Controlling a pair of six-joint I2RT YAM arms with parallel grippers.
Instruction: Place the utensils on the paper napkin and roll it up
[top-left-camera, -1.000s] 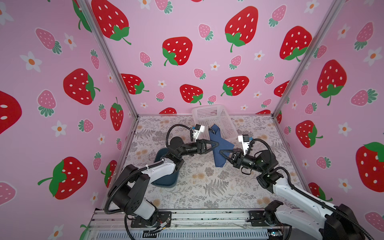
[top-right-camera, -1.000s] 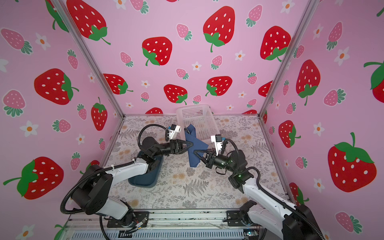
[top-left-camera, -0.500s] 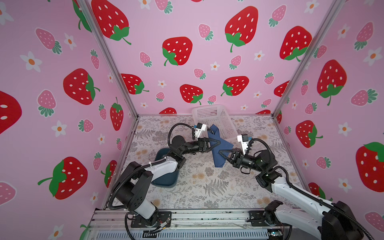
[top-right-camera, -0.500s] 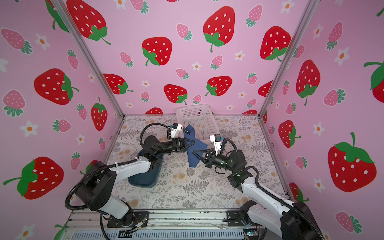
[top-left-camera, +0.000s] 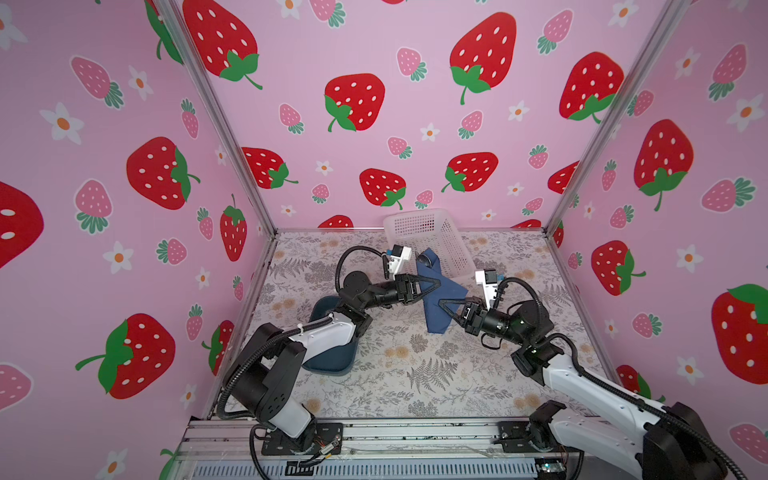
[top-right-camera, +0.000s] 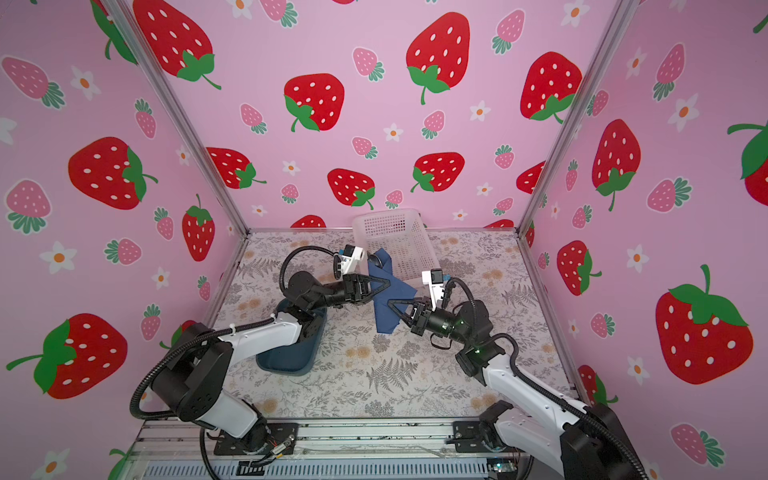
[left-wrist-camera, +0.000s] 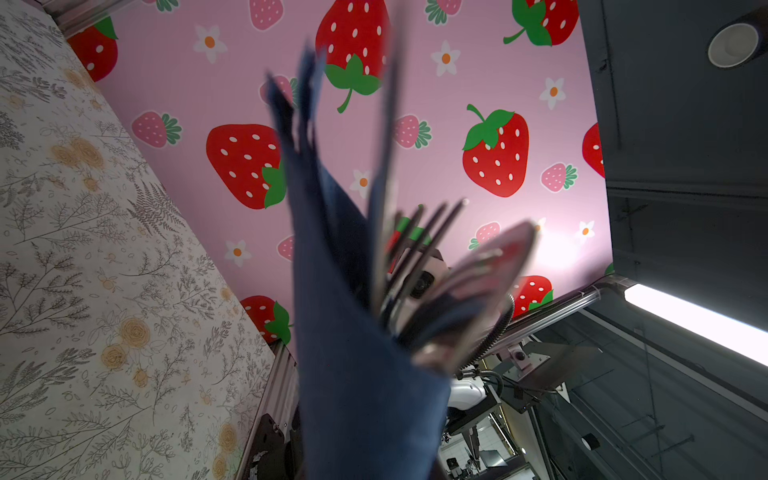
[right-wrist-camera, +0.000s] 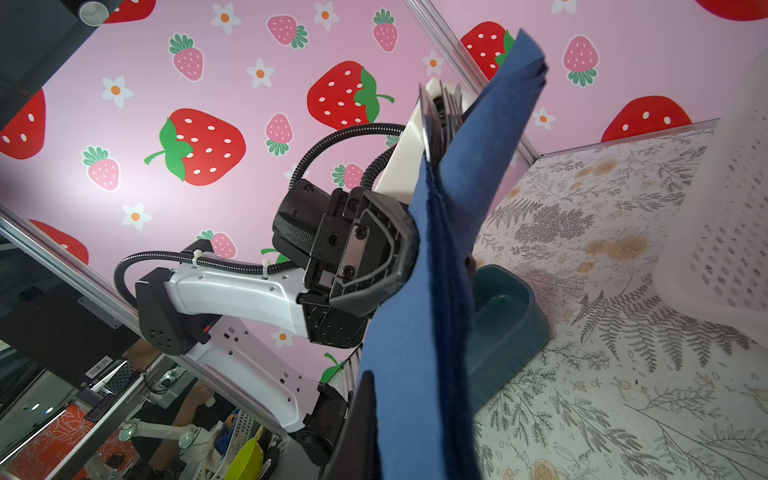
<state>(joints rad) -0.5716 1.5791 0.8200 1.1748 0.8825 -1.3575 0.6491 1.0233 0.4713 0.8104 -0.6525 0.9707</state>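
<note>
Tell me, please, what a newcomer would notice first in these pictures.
First, the pink walls with big red strawberries all around. Then, mid-table, the dark blue paper napkin wrapped around the utensils, held above the flowered table between the left end effector and the right end effector, both shut on it. A white basket stands behind it, by the back wall.

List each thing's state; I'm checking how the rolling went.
paper napkin: wrapped around the utensils, held in the air.
utensils: heads poking out of the wrap.
left gripper: shut on the paper napkin.
right gripper: shut on the paper napkin.
teal tray: nothing visible inside.
white basket: looks empty.
</note>
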